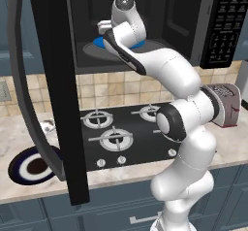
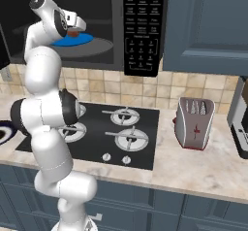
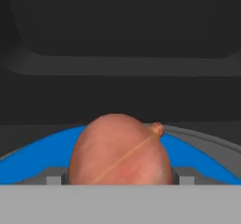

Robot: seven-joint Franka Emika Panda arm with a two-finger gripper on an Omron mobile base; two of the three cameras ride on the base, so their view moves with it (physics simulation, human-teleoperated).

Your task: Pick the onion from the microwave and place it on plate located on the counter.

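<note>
Onion between the tool's tips, inside the microwave

Reaching up over the stove, the white arm has its hand well inside the open microwave (image 1: 145,26), whose big black door (image 1: 53,89) hangs wide toward the room. The tool (image 2: 73,32) sits low over a bright blue disc (image 2: 77,40) lying on the grey turntable (image 2: 99,44). From the right base view, a small reddish-brown onion (image 2: 73,32) peeks out right at the tool's end, above the disc.

Looking along the hand, the onion (image 3: 120,150) looms large and close, with a grey fingertip (image 3: 54,180) just showing on either side of it. The fingers bracket it tightly, but whether they press on it I cannot tell. The blue disc (image 3: 28,164) curves out beneath the onion on both sides.

Down on the beige surface (image 1: 14,138), left of the black stovetop (image 1: 121,133), the navy-ringed plate (image 1: 19,169) lies partly behind the door's edge, well apart from the onion. A toaster (image 2: 193,123) stands right of the stove.
</note>
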